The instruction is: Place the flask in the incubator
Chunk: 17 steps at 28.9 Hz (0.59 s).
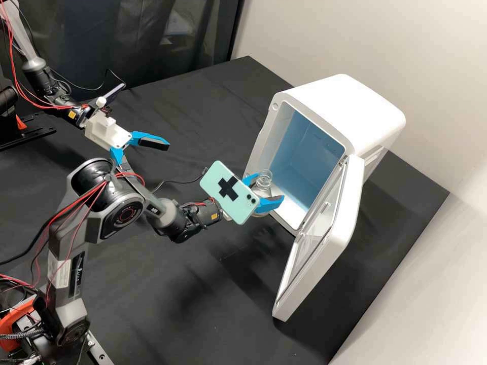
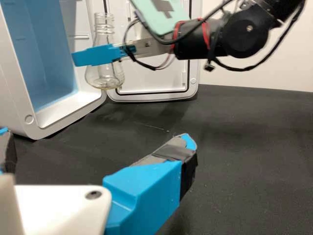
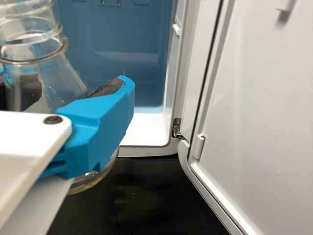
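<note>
A clear glass flask [image 1: 263, 180] hangs upright above the bench, just in front of the incubator's open mouth. My right gripper [image 1: 263, 189] is shut on it, one blue finger [image 2: 95, 54] across its lower neck. In the right wrist view the flask [image 3: 39, 63] fills the space beside my finger [image 3: 100, 117]. The white incubator [image 1: 345, 111] has a light blue interior [image 3: 122, 49], and its door [image 1: 324, 238] is swung wide open. My left gripper [image 1: 142, 152] is open and empty, held well back from the incubator, with one fingertip [image 2: 176, 156] over the black bench.
A mint-green phone with a black cross [image 1: 229, 191] sits on the right arm's wrist. The open door [image 2: 146, 73] stands to the right of the flask [image 2: 104, 58]. The bench's far and right edges run close behind the incubator. Red cables trail along both arms.
</note>
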Available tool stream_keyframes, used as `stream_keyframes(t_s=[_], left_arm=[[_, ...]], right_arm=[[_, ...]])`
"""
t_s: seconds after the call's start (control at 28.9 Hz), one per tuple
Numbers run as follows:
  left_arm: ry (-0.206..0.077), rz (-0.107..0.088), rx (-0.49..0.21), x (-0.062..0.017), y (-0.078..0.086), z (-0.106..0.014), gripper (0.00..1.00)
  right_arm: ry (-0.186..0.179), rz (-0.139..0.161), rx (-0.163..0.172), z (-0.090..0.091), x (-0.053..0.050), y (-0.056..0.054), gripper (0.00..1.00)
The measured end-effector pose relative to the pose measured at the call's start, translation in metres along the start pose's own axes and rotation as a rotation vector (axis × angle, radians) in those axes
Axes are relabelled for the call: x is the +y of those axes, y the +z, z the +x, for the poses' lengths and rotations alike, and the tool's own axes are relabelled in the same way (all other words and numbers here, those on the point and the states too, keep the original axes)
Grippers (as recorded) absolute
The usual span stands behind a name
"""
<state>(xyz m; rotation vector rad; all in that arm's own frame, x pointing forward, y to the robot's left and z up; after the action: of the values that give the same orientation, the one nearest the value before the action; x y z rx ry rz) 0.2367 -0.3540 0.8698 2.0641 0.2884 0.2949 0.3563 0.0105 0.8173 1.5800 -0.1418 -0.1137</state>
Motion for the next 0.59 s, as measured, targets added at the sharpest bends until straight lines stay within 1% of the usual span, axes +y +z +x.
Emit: stream_keyframes(t_s=[0.17, 0.21, 0.28, 0.35, 0.45, 0.48, 0.59], left_arm=[[0.000, 0.000, 0.000, 0.0000, 0.000, 0.000, 1.00], [-0.001, 0.001, -0.006, -0.0003, 0.001, 0.000, 1.00], [-0.002, 0.002, -0.010, -0.0006, 0.002, 0.000, 1.00], [-0.003, 0.002, -0.012, -0.0007, 0.003, 0.000, 1.00], [-0.005, 0.002, -0.013, -0.0012, 0.003, 0.001, 1.00], [-0.007, 0.002, -0.015, -0.0016, 0.004, 0.001, 1.00], [-0.015, 0.001, -0.016, -0.0036, 0.004, 0.002, 1.00]], right_arm=[[0.012, -0.006, -0.020, 0.015, -0.004, -0.008, 0.00], [0.014, -0.009, -0.036, 0.021, -0.005, -0.011, 0.00], [0.016, -0.023, -0.035, 0.026, -0.007, -0.015, 0.00], [0.015, -0.037, -0.042, 0.034, -0.008, -0.019, 0.00], [0.007, -0.053, -0.046, 0.041, -0.010, -0.023, 0.00], [0.001, -0.066, -0.046, 0.045, -0.010, -0.024, 0.00], [0.010, -0.063, -0.061, 0.051, -0.009, -0.025, 0.00]])
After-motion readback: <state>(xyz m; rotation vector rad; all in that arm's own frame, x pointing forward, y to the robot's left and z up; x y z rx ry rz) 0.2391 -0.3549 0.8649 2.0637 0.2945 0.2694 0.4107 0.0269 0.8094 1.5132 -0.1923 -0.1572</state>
